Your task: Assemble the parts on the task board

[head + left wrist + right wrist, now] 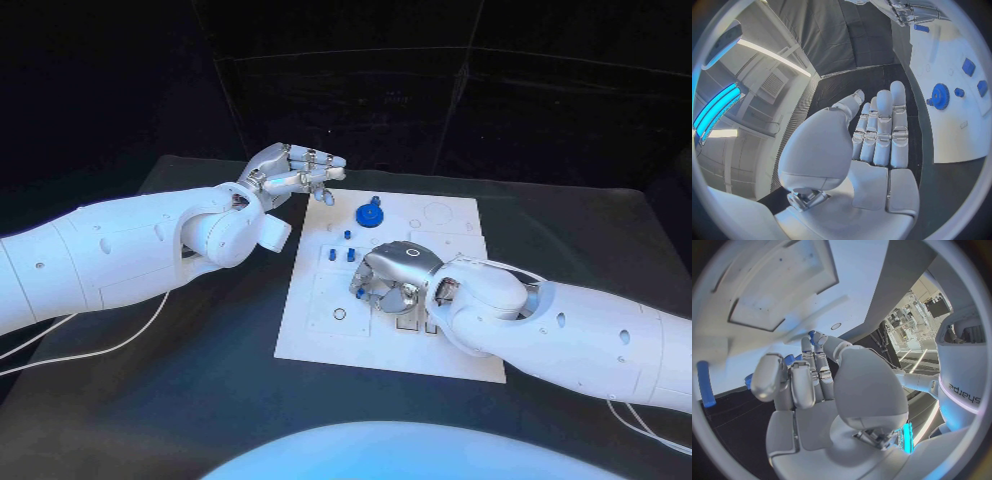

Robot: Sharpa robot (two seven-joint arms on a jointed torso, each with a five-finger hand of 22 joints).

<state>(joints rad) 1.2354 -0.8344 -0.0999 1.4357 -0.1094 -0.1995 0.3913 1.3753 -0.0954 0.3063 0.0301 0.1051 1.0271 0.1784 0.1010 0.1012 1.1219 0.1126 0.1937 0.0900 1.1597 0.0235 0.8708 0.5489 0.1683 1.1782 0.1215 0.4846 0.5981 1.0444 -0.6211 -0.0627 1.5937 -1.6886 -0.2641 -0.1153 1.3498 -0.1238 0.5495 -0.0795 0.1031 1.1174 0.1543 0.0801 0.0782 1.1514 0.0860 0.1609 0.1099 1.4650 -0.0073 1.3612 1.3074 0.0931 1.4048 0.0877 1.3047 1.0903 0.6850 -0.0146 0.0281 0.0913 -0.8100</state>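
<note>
The white task board (325,320) lies in the middle of the black table. A blue gear (371,213) (940,96) stands near its far edge, and small blue parts (338,255) (968,66) sit to the gear's near left. My right hand (392,278) (811,385) hovers low over the board's middle with its fingers curled down; a small blue part (789,359) peeks out between them, mostly hidden. My left hand (296,170) (876,135) is raised at the board's far left corner, its fingers straight and side by side, holding nothing.
A blue peg (704,382) stands on the board near my right hand. Empty round recesses (433,212) mark the board's far right part. A white cable (87,345) trails on the table under my left arm.
</note>
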